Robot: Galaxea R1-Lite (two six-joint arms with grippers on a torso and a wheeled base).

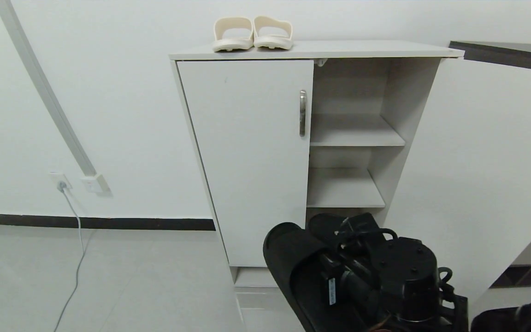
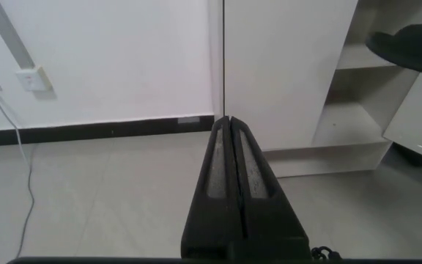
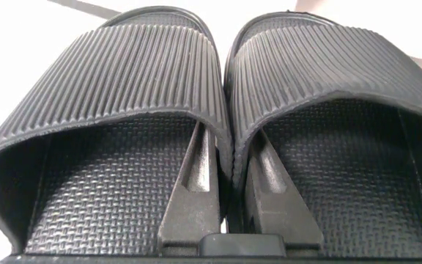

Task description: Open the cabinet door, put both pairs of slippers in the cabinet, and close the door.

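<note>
Right gripper (image 3: 230,154) clamped on black slippers (image 3: 145,81) before the open cabinet (image 1: 247,161); left gripper (image 2: 230,128) pressed together.

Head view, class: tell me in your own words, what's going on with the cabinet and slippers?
The right gripper holds the black slippers pinched together, low in front of the cabinet. The right door stands open; the left door is shut. The cream slippers sit on the cabinet top. The left gripper is shut and empty, above the floor.
</note>
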